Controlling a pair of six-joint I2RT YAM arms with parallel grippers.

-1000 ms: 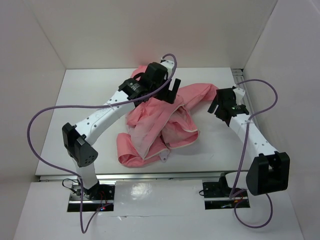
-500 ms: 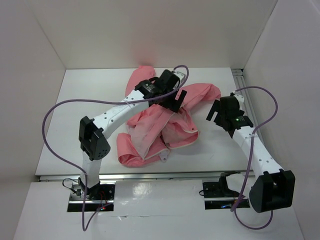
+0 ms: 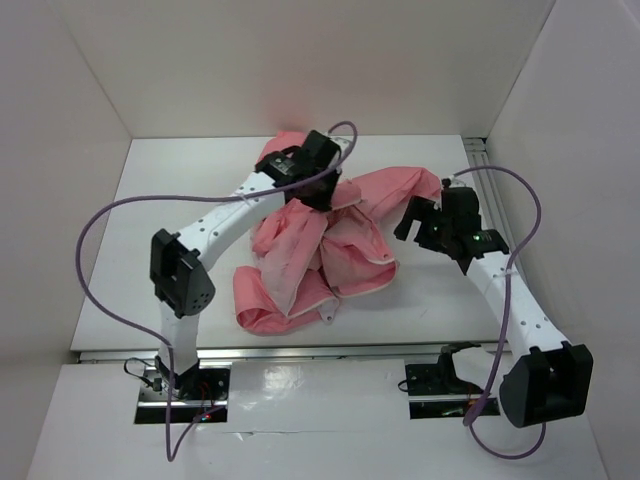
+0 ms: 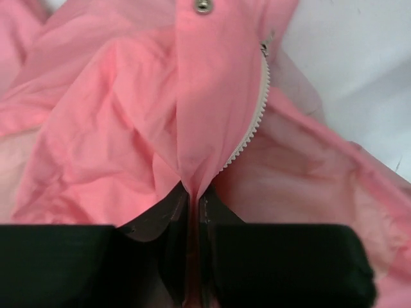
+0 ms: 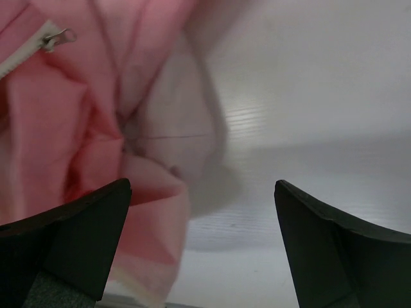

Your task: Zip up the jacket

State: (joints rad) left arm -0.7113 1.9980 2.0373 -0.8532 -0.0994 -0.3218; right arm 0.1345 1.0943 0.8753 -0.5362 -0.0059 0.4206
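The jacket (image 3: 320, 250) lies crumpled in the middle of the table (image 3: 150, 220), open and twisted, with the paler inside partly turned up and one part stretching toward the right. Its zipper is not closed: in the left wrist view a row of white zipper teeth (image 4: 253, 122) runs free along one front edge, below a small metal snap (image 4: 203, 6). The left gripper (image 4: 194, 199) is at the far part of the jacket, and its fingers are pressed almost together on a thin fold of pink fabric just beside these teeth, so it has hold of the jacket. I think this grip is there to pull the front edge straight, because the two sides cannot be joined while the cloth is in a heap. The right gripper (image 5: 202, 192) hangs well above the table at the right side of the jacket, its fingers wide apart with nothing held between them. A small metal zipper pull (image 5: 56, 37) shows in the upper left of its view, near but not touched. Probably this arm waits there to take the other edge or the pull.
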